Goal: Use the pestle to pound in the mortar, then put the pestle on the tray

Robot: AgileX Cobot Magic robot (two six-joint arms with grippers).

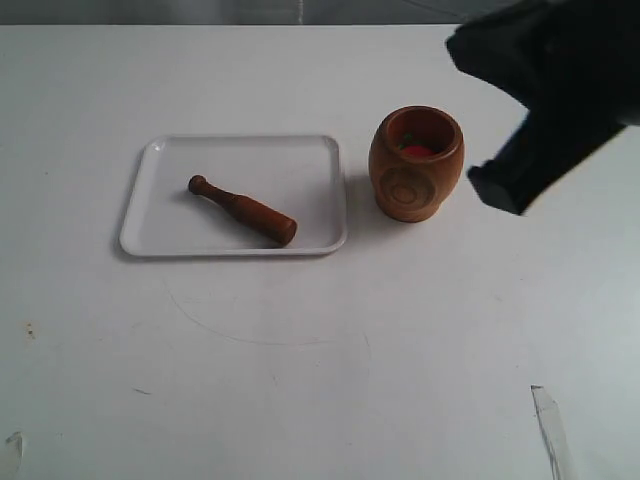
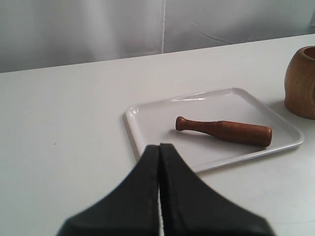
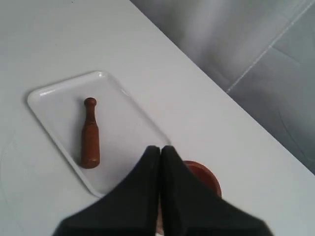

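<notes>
The pestle lies flat on the white tray. The right gripper, jaws pressed together, partly hides the mortar standing beside the tray on the counter.

Tray white, plain. Pestle dark reddish-brown. Mortar mid-brown, concentric ring grain on side; red contents inside. Bench white, faint grey curved marks.

A pestle lies flat, slantwise, on a tray mid-counter. A mortar stands upright just beside the tray, toward the counter's right edge.
</notes>
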